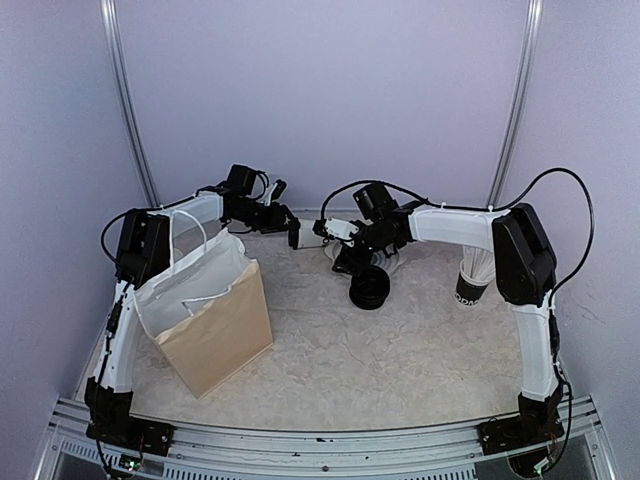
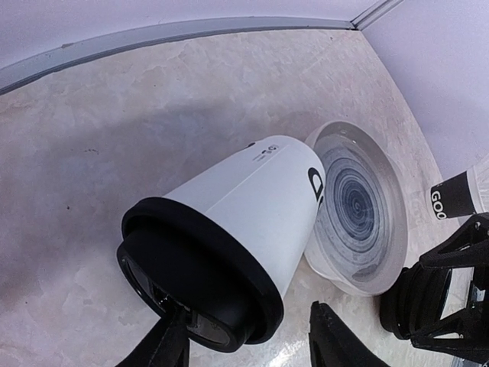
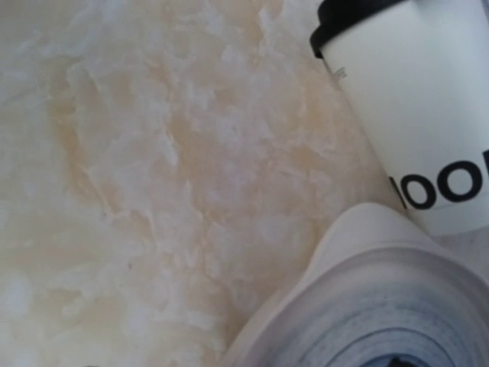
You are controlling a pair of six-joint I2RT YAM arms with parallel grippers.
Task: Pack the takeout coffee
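The takeout coffee [image 2: 244, 206] is a white paper cup with a black lid [image 2: 195, 283], lying on its side on the table. Its lid points at my left wrist camera, and its base rests against a pale bowl. My left gripper [image 2: 248, 348] is open around the lid end. The left finger [image 2: 164, 348] is at the lid and the right finger [image 2: 336, 340] stands apart from it. In the top view the left gripper [image 1: 296, 236] is at the back middle, by the cup [image 1: 312, 240]. The cup [image 3: 412, 107] also shows in the right wrist view. My right gripper [image 1: 348, 258] is close beside it, and its fingers are hidden.
A pale bowl [image 2: 359, 206] with a blue spiral inside stands upright against the cup's base, and shows in the right wrist view [image 3: 382, 306]. A stack of black lids [image 1: 368, 288] sits mid-table. A nested cup stack [image 1: 470, 278] stands right. An open paper bag [image 1: 205, 310] stands left.
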